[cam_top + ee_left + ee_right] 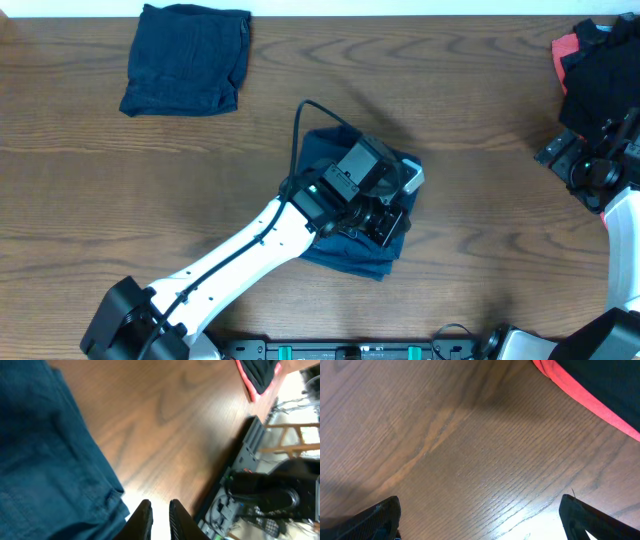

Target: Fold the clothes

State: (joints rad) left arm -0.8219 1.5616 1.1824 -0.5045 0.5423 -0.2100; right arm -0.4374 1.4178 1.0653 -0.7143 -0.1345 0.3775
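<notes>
One pair of navy shorts (187, 58) lies folded into a squarish bundle at the table's far left. A second navy bundle (345, 252) lies at the centre, partly hidden under my left arm. My left gripper (392, 226) hovers over its right edge. In the left wrist view the fingers (160, 512) are almost together with nothing between them, and the navy cloth (45, 460) lies to their left. My right gripper (572, 160) is at the far right. In its wrist view it is wide open (480, 515) over bare wood.
A heap of black and red clothing (598, 55) sits at the far right corner; its edge shows in the right wrist view (600, 390). The wooden table (480, 120) runs between the bundles. Equipment and cables (260, 495) lie beyond the table's near edge.
</notes>
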